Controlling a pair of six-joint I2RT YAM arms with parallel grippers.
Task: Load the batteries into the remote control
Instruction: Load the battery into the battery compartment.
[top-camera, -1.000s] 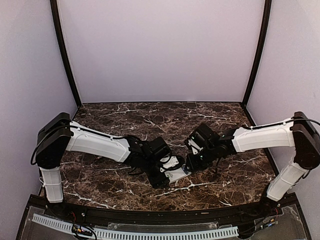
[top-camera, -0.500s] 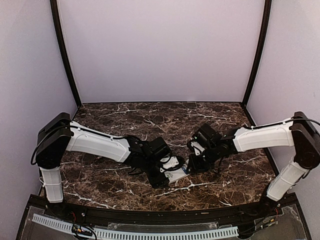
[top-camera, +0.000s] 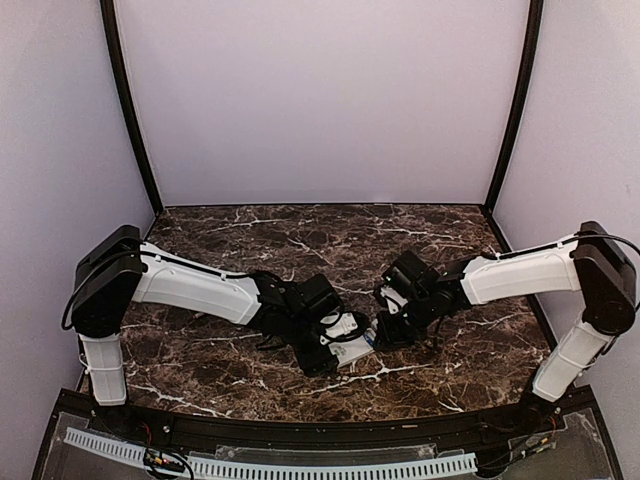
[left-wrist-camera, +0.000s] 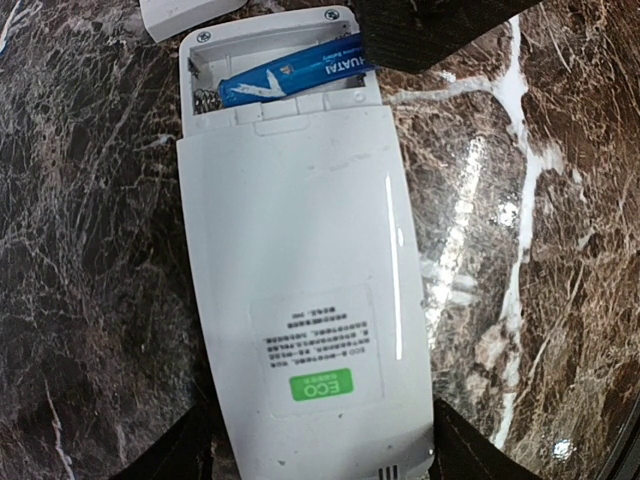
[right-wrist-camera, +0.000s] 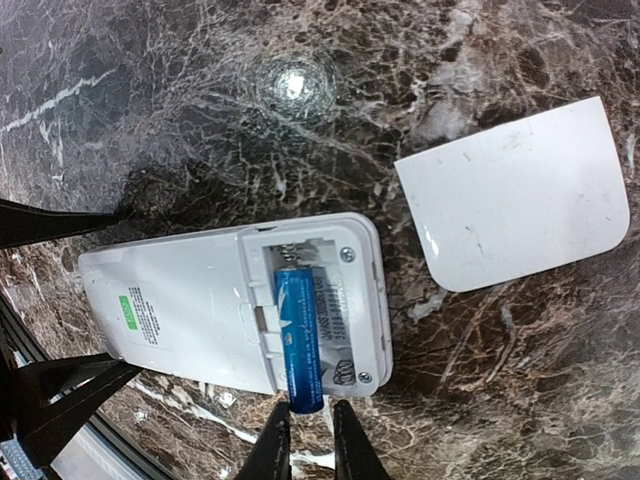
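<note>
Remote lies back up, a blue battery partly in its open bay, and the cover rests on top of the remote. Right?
No: the cover lies on the table beside the remote, apart from it, as the right wrist view shows. The rest holds: remote back up, battery partly in the open bay.

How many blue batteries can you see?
1. The blue battery lies in the remote control's open compartment, one end at the right gripper's fingertips. Another could be hidden out of view.
</note>
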